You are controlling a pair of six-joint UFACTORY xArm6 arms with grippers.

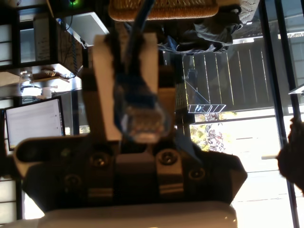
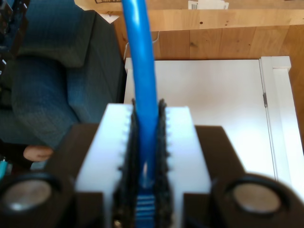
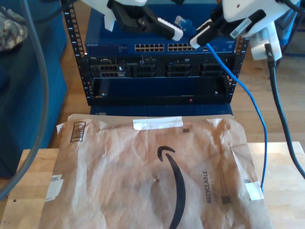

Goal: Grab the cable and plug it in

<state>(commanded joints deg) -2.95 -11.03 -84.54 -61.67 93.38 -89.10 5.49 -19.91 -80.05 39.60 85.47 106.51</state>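
The cable [image 3: 248, 95] is thin and bright blue. In the exterior view it drops from above the rack to the table's right edge. Its translucent plug [image 3: 180, 21] sits where two grippers meet. My first gripper [image 1: 133, 52] is shut on the plug end [image 1: 140, 118], and the cord runs away past its fingertips. It is the arm reaching in from the exterior view's left [image 3: 174, 32]. My second gripper [image 2: 147, 111] is shut on the cable [image 2: 140, 47], which continues straight out beyond its white fingers. It comes in from the exterior view's right [image 3: 195, 42].
A rack [image 3: 86, 71] holds a blue switch with rows of ports [image 3: 157, 47], just under both grippers. A brown paper mailer [image 3: 157, 167] covers the wooden table [image 3: 19, 200] in front. Thick dark arm cables [image 3: 281, 109] hang at the exterior view's right, and a blue sofa [image 3: 28, 95] stands at its left.
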